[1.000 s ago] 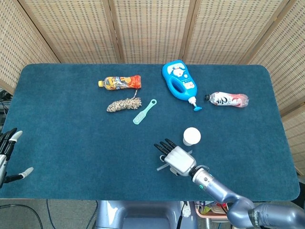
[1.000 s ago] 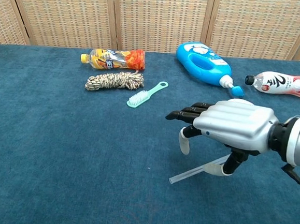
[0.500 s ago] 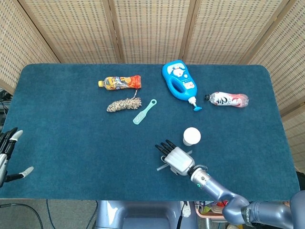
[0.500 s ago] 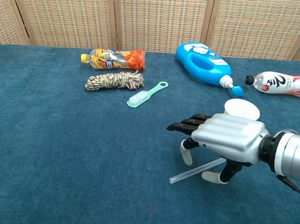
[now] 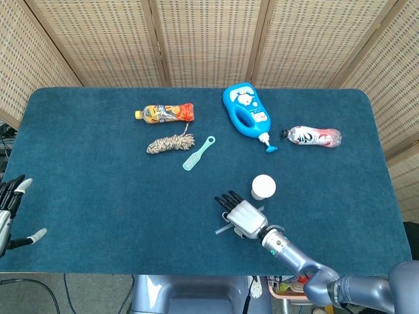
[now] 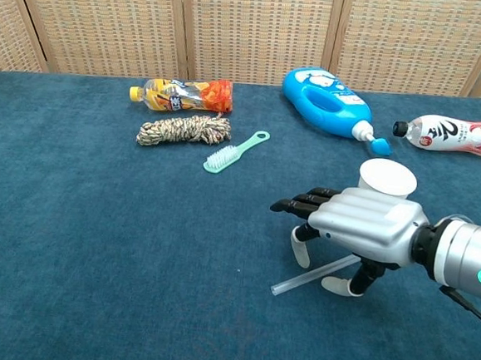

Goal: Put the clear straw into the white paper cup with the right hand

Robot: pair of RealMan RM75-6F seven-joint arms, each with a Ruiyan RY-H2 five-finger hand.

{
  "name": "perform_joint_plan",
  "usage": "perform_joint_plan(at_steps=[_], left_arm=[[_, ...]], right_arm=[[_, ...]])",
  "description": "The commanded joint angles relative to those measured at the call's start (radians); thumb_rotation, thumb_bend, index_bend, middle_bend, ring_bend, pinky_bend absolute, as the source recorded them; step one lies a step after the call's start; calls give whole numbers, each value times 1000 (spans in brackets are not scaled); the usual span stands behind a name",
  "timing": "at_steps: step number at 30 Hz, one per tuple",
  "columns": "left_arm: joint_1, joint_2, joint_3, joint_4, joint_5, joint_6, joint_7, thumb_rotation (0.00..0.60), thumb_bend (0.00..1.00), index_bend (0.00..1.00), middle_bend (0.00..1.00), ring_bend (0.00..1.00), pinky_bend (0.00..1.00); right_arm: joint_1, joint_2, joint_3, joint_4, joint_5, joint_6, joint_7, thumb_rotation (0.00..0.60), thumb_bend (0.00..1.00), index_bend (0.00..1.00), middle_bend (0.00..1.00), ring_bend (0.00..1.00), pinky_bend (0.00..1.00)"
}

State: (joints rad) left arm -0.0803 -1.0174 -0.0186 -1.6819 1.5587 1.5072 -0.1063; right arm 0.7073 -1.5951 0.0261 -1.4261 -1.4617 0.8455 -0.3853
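The clear straw (image 6: 308,278) lies flat on the blue cloth near the front edge; in the head view the clear straw (image 5: 220,231) sticks out from under my right hand. My right hand (image 6: 355,231) hovers palm down right over it, fingers spread and thumb hanging beside the straw, holding nothing. In the head view the right hand (image 5: 241,216) sits just left of and in front of the white paper cup (image 5: 263,187). The cup (image 6: 387,178) stands upright behind the hand. My left hand (image 5: 12,212) hovers open at the table's front left edge.
A blue detergent bottle (image 5: 247,114) and a red-white bottle (image 5: 311,137) lie at the back right. An orange bottle (image 5: 165,113), a rope coil (image 5: 170,142) and a teal brush (image 5: 198,153) lie at the back left. The blue table (image 5: 98,190) ends close in front of the hand.
My right hand has sunk lower over the straw and drawn slightly back, uncovering the cup in the chest view. The straw has not moved.
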Motion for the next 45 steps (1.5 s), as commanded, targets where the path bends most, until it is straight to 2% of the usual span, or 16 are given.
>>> perform_joint_plan(at_steps=[1, 18, 26, 30, 32, 35, 41, 44, 45], left_arm=[[-1, 0, 0, 0, 0, -2, 1, 600, 115, 0, 0, 0, 0], [-3, -3, 0, -2, -5, -6, 9, 600, 114, 0, 0, 0, 0], [-4, -1, -1, -2, -7, -9, 4, 600, 114, 0, 0, 0, 0], [-4, 1, -1, -1, -6, -8, -4, 600, 115, 0, 0, 0, 0], [-3, 2, 1, 0, -2, -6, -8, 600, 114, 0, 0, 0, 0], [-2, 3, 3, 0, 2, -4, -10, 600, 114, 0, 0, 0, 0], [-1, 3, 5, -1, 8, -1, -9, 600, 114, 0, 0, 0, 0], [-1, 1, 7, -2, 11, -3, -4, 600, 115, 0, 0, 0, 0], [-2, 1, 7, -3, 11, -4, -1, 600, 115, 0, 0, 0, 0]], right_arm=[[-1, -4, -3, 6, -2, 2, 9, 600, 432, 486, 0, 0, 0], [-17, -40, -48, 96, -60, 42, 103, 600, 432, 610, 7, 0, 0], [-21, -28, -46, 77, -78, 71, 151, 600, 432, 626, 27, 0, 0], [-25, 23, -44, 0, -105, 109, 202, 600, 432, 626, 31, 0, 0], [-31, 82, -35, -94, -121, 147, 258, 600, 432, 626, 32, 0, 0], [-33, 168, -29, -218, -117, 155, 342, 600, 432, 630, 36, 0, 0], [-29, 264, -2, -351, -94, 155, 447, 600, 432, 633, 43, 0, 0], [-26, 322, 36, -423, -56, 160, 525, 600, 432, 633, 63, 0, 0], [-29, 348, 80, -447, -11, 179, 581, 600, 433, 633, 68, 0, 0]])
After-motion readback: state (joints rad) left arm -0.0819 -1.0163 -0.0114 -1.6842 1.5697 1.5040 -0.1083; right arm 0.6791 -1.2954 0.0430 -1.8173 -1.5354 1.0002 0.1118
